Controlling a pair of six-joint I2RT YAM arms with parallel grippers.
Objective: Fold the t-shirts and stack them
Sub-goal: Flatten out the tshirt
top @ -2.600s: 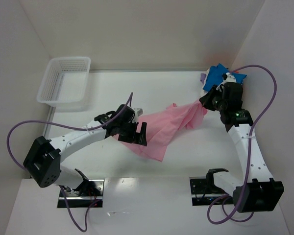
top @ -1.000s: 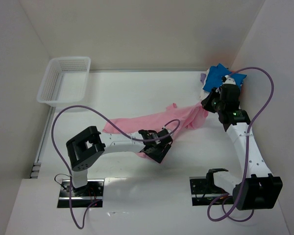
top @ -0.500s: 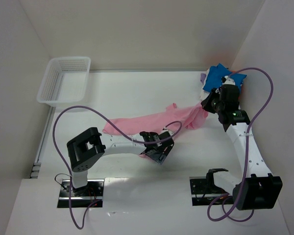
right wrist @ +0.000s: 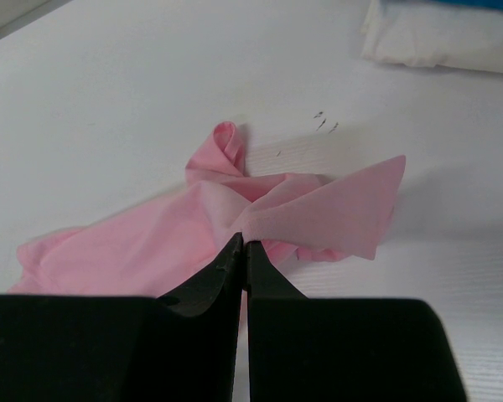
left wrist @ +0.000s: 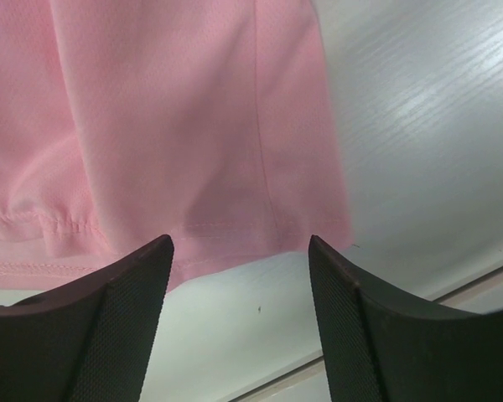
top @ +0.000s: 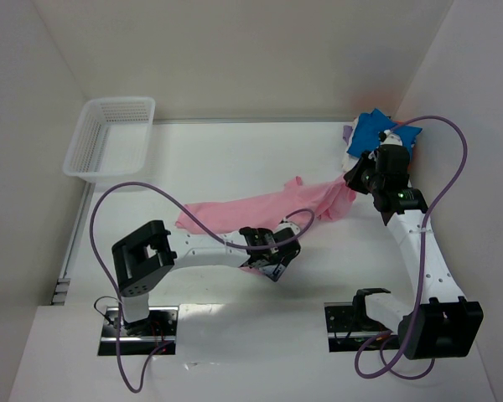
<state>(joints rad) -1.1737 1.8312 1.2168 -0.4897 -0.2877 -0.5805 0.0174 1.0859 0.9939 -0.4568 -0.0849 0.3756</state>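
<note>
The light pink t-shirt [top: 251,207] lies stretched in a long band across the middle of the table. My right gripper [top: 352,181] is shut on its right end; in the right wrist view the jaws [right wrist: 245,244] pinch a bunched fold of pink cloth [right wrist: 318,209]. My left gripper [top: 272,266] is open and empty at the shirt's near hem, its fingertips either side of bare table just below the pink hem [left wrist: 193,151]. A bright blue shirt [top: 375,128] lies on a white one [top: 358,149] at the far right, with a lavender edge [top: 346,132].
A white mesh basket [top: 111,136] stands at the far left. White walls close in the back and both sides. The table's front edge [left wrist: 386,335] runs just below my left fingers. The left arm's purple cable [top: 151,188] loops over the table.
My left arm has shifted a little right and nearer at the shirt's near hem, open. The shirt lies about as it did. My right gripper has kept its hold.
</note>
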